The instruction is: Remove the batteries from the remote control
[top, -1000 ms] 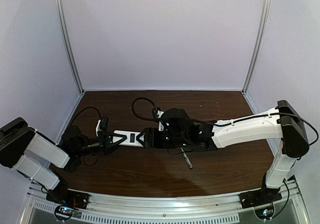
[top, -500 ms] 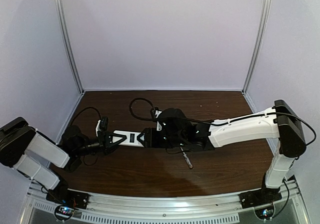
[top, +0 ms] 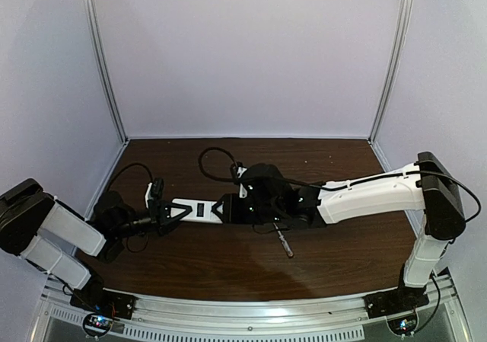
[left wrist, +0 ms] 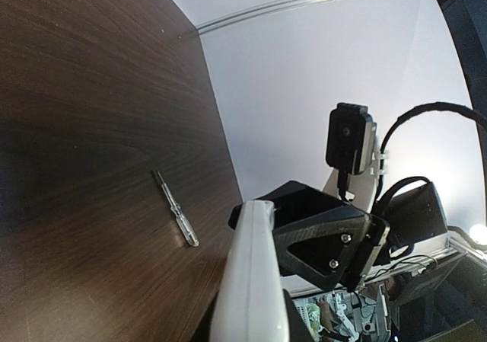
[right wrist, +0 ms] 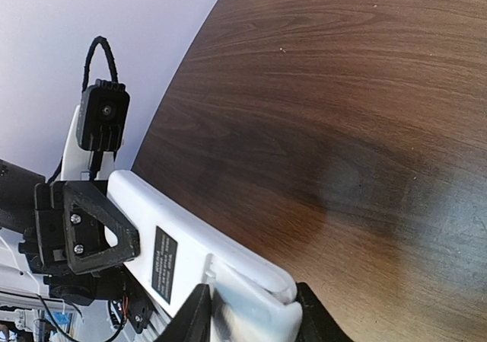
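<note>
Gripping what, the two tools?
— The right tool (right wrist: 253, 318) is closed on the remote control (right wrist: 190, 254). Its pads (right wrist: 196, 319) sit against the two long edges of the end nearest its own camera. The left tool (top: 176, 209) clamps the opposite end, at 9 o'clock from the right one in the top view. The remote control is held between them, off the bench (top: 228, 270) as far as the wrist views show, a little toward 9 o'clock from the bench's middle.

And the batteries?
— Not visible in any view. I judge they are inside, under the raised white part at the right tool's end. That part may be the cover, but I cannot tell.

How should this step go?
— Let the left tool be the anchor and hold firm. The right tool should press lightly and draw along the remote control's length toward 3 o'clock, without twisting, or the slab may slip from the left tool. Stay low over the bench so loose cells do not roll far.

Anything nearby?
— The screwdriver (top: 284, 244) lies on the bench at about 5 o'clock from the right tool, apart from both.

Any writing?
— A dark label (right wrist: 163, 262) on the remote control's face carries pale print, too small to read. No brand shows.
</note>
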Controlling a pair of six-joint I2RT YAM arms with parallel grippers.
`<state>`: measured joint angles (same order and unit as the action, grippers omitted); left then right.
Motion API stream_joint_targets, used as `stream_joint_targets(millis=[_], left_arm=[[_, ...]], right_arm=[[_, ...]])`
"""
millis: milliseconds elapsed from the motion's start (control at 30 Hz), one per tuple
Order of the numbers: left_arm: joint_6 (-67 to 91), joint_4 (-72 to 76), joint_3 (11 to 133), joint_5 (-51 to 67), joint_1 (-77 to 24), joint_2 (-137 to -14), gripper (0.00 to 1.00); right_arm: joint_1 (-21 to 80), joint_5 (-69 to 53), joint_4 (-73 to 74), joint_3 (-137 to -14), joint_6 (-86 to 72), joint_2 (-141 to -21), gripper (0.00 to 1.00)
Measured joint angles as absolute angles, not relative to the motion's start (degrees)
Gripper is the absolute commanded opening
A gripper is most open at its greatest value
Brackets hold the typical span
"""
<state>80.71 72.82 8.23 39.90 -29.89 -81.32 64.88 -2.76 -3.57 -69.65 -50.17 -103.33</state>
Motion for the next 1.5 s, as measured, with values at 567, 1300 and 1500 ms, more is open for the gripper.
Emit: stream_joint_targets(millis=[567, 1300, 1500], left_arm=[[80.7, 71.9, 8.2, 39.3, -29.6, -81.3, 0.0], [80.3, 72.8, 8.1, 38.7, -29.0, -81.3, 0.0], [80.0, 73.2, 8.1, 38.8, -28.8, -81.3, 0.0]], right_arm=[[64.6, -3.0, -2.7, -71.2, -49.7, -104.9, 0.4], [64.4, -2.3, 1.3, -74.8, -50.1, -105.8, 0.17], [64.6, -1.4, 2.8, -75.8, -50.2, -105.8, 0.1]])
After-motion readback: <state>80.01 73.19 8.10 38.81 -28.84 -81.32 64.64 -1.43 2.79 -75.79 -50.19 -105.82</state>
